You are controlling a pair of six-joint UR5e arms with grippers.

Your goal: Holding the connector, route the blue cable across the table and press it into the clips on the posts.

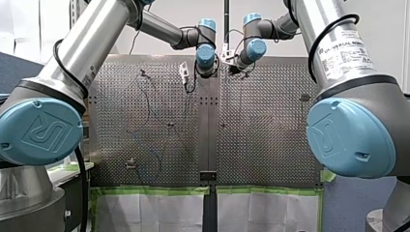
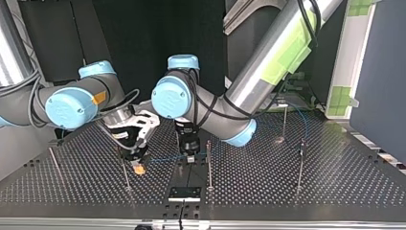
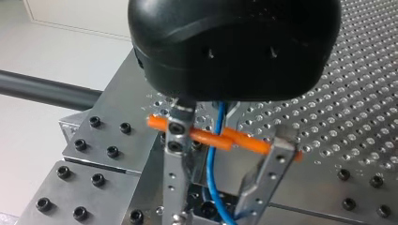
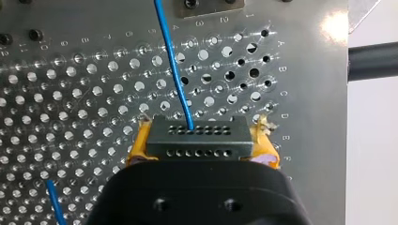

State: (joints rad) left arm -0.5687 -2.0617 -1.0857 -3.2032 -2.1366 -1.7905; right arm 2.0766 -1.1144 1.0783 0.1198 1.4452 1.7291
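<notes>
Right wrist view alone: connector (image 4: 197, 138), seemingly clamped

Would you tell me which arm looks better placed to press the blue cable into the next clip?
My left, probably: my left hand is open astride the blue cable beside a post, while my right hand is shut on the connector.

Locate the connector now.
In the right wrist view the connector is clamped between my right gripper's yellow pads, with the blue cable running out of it.
</notes>
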